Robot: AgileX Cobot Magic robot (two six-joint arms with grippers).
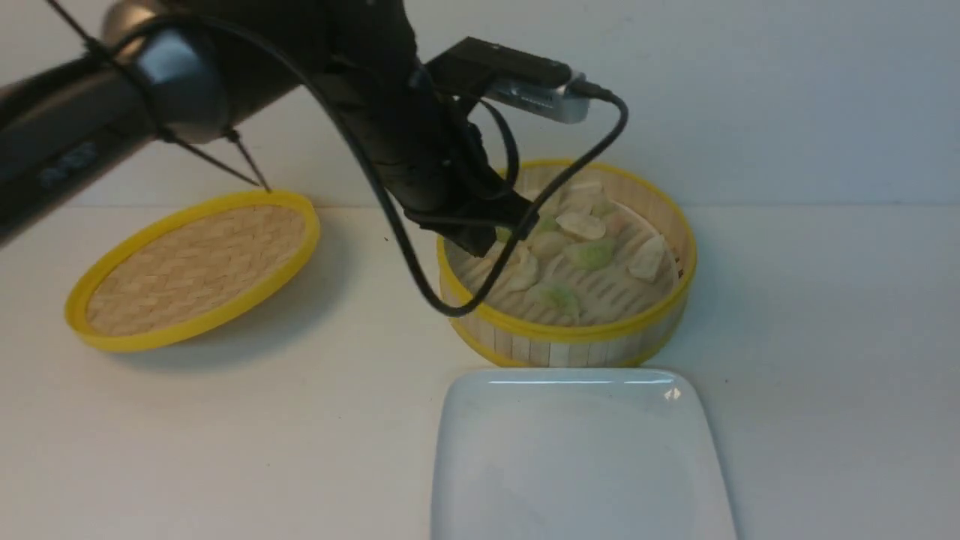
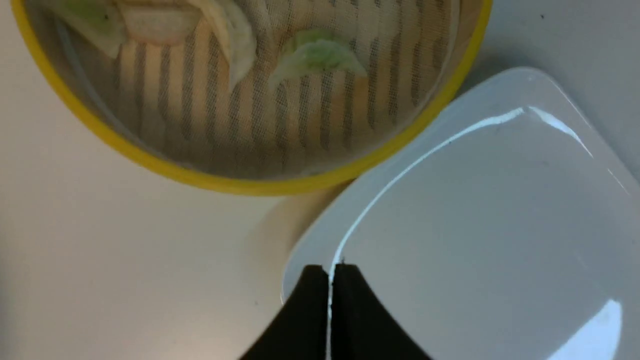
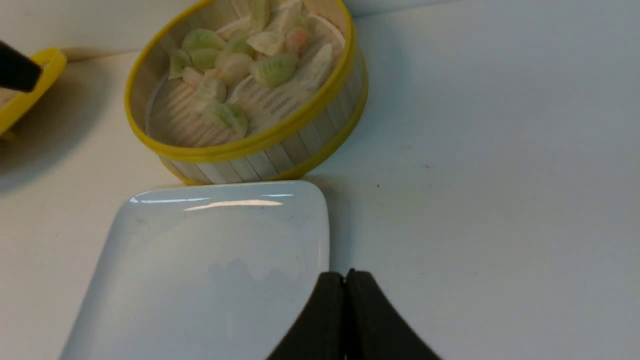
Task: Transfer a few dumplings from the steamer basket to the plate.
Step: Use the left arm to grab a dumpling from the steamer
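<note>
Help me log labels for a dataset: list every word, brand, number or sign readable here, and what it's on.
No text can be read.
Bluish marking on the left arm: too blurred to read.
On the steamer basket, plate and lid: no lettering visible.

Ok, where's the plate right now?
Front view, lower centre-right: the plate lies on the robot's side of the basket, right next to its wall.

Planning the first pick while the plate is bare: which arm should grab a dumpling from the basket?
Left. The left gripper hangs by the steamer basket, close to the dumplings; the right gripper sits back beside the plate, farther off. Both are shut.
</note>
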